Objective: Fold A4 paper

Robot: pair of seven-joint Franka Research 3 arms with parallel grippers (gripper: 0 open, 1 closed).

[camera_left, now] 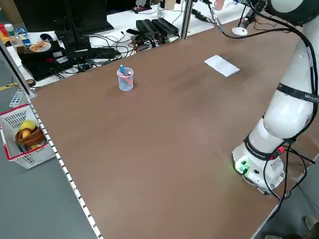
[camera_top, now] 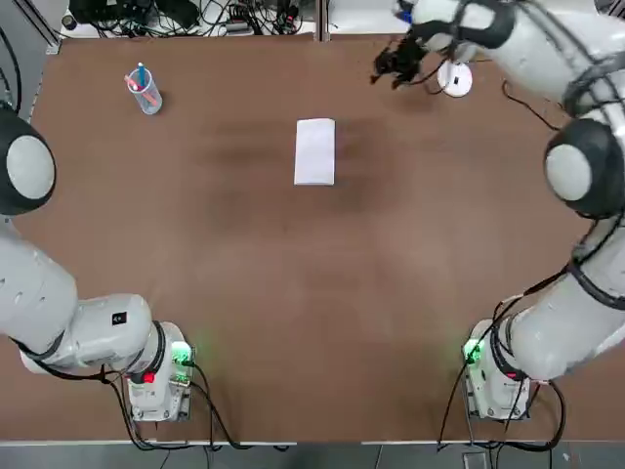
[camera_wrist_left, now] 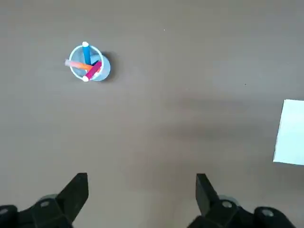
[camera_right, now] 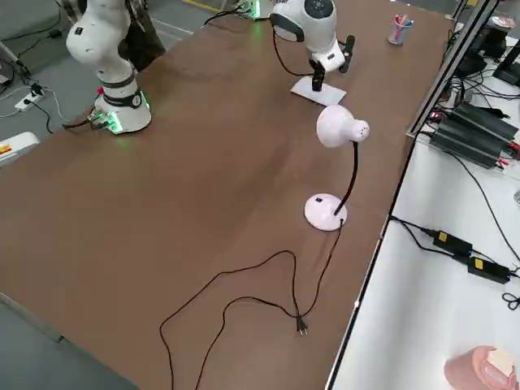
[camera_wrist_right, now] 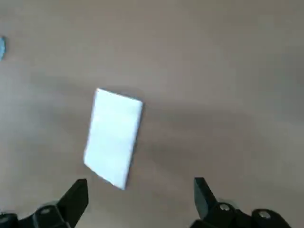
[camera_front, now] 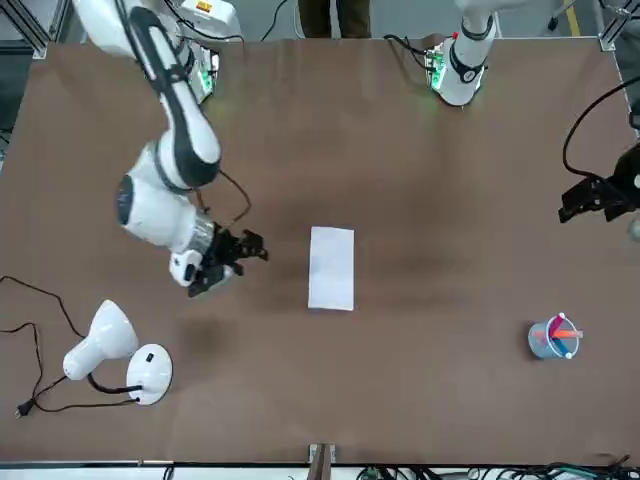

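The folded white paper (camera_top: 314,151) lies flat on the brown bench (camera_top: 244,234), between the pen cup (camera_top: 145,96) and the lamp base (camera_top: 455,79); it looks nearly weightless, apt to slide and crease. I'd pinch it lightly at a long edge, where the layers could lift together. The right claw (camera_front: 256,256), near it on the lamp's side, stands wide and empty, and so does the left claw (camera_wrist_left: 142,190), over the pen cup's side.
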